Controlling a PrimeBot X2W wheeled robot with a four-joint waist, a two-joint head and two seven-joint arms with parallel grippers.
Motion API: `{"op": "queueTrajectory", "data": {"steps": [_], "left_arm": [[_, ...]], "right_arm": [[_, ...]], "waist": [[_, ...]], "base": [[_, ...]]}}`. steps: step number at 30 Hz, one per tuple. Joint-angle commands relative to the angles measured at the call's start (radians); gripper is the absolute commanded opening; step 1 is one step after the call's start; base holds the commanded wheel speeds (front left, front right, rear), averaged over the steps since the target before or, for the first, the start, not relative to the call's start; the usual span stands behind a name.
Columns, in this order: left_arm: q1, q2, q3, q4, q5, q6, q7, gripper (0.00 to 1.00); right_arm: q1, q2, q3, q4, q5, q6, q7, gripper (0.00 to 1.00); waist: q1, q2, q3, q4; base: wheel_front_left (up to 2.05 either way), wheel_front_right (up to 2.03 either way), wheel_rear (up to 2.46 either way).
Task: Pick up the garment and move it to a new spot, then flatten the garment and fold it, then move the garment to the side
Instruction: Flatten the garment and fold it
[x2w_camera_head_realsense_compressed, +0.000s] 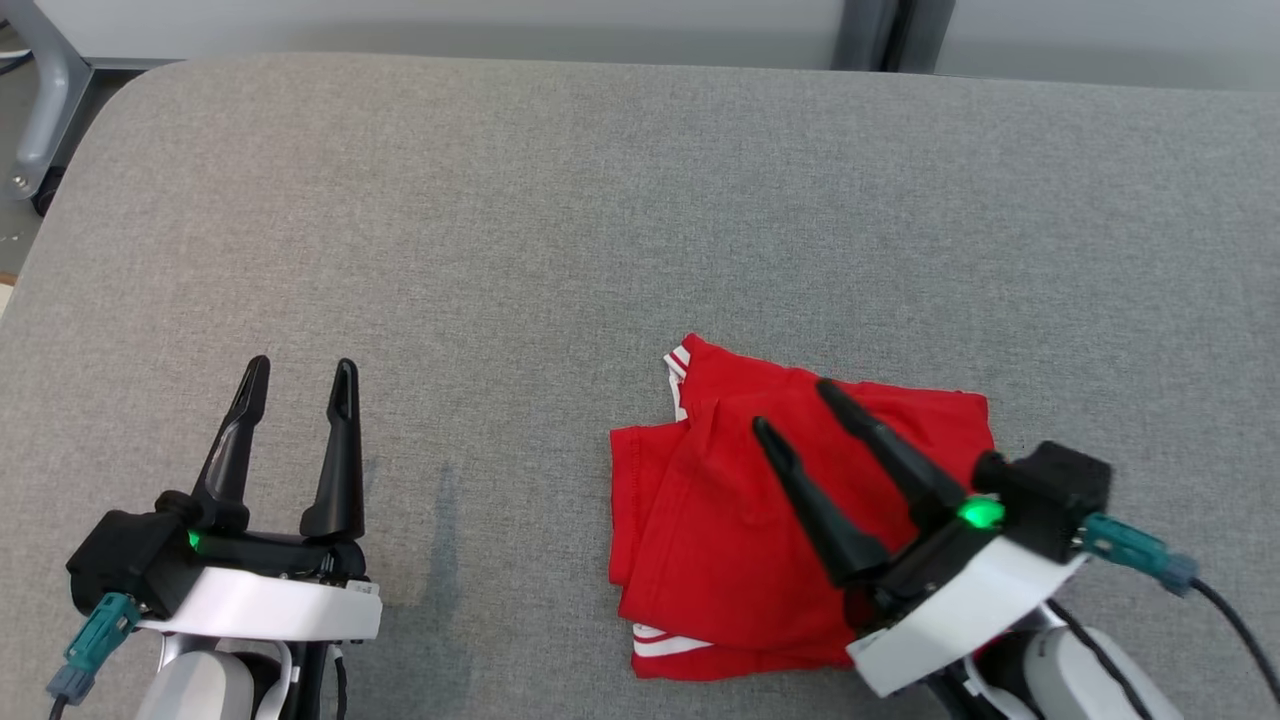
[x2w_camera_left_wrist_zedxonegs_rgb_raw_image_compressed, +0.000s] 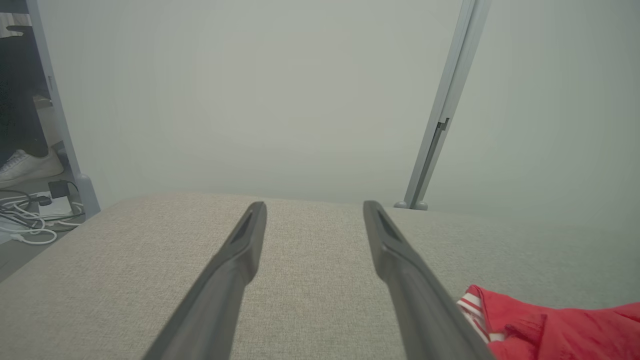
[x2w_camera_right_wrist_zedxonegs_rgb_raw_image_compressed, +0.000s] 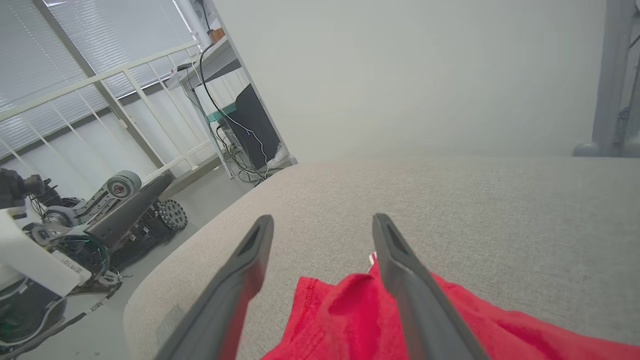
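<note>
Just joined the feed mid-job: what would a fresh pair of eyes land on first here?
The red garment, folded into a compact bundle with white stripes at its edges, stands out against the grey padded surface, at the robot's front right. The right gripper is poised over it with fingers spread and nothing held. The left gripper is open too, over bare surface at the front left.

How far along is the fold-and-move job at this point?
Done, it seems: the red garment lies folded on the grey padded surface, toward the robot's right. In hand: nothing; the right gripper hangs open over it, the left gripper open and apart. Left: probably only pulling the arm away, if this spot counts as the side.
</note>
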Motion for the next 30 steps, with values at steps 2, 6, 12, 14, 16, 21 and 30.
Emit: {"op": "queueTrajectory", "data": {"steps": [2, 6, 12, 14, 16, 21, 30], "left_arm": [[0.006, 0.002, 0.006, -0.001, -0.004, 0.008, -0.005, 1.00], [0.018, 0.006, 0.008, -0.003, -0.004, 0.010, -0.003, 1.00], [0.032, 0.018, 0.006, -0.015, -0.008, 0.018, 0.014, 1.00], [0.036, 0.023, 0.008, -0.020, -0.010, 0.019, 0.019, 1.00], [0.038, 0.028, 0.010, -0.024, -0.012, 0.022, 0.024, 1.00], [0.055, 0.033, 0.011, -0.029, -0.016, 0.024, 0.029, 1.00], [0.106, 0.048, -0.004, -0.011, -0.020, 0.017, 0.048, 1.00]], "right_arm": [[0.024, 0.000, -0.055, -0.034, -0.021, 0.000, -0.026, 1.00], [0.057, 0.006, -0.183, -0.081, -0.059, 0.000, -0.070, 1.00], [0.121, 0.008, -0.407, -0.128, -0.149, 0.000, -0.111, 1.00], [0.142, 0.008, -0.459, -0.134, -0.170, 0.000, -0.107, 1.00], [0.162, 0.002, -0.503, -0.133, -0.191, 0.000, -0.102, 1.00], [0.216, -0.006, -0.563, -0.124, -0.218, 0.000, -0.093, 1.00], [0.280, -0.018, -0.560, -0.082, -0.215, 0.000, -0.096, 1.00]], "waist": [[0.0000, 0.0000, -0.006, -0.005], [0.0000, 0.0000, -0.020, -0.019], [0.0000, 0.0000, -0.037, -0.041], [0.0000, 0.0000, -0.041, -0.047], [0.0000, 0.0000, -0.047, -0.052], [0.0000, 0.0000, -0.068, -0.059], [0.0000, 0.0000, -0.130, -0.077]], "base": [[0.00, 0.00, 0.00], [0.00, 0.00, 0.00], [0.00, 0.00, 0.00], [0.00, 0.00, 0.00], [0.00, 0.00, 0.00], [0.00, 0.00, 0.00], [0.00, 0.00, 0.00]]}}
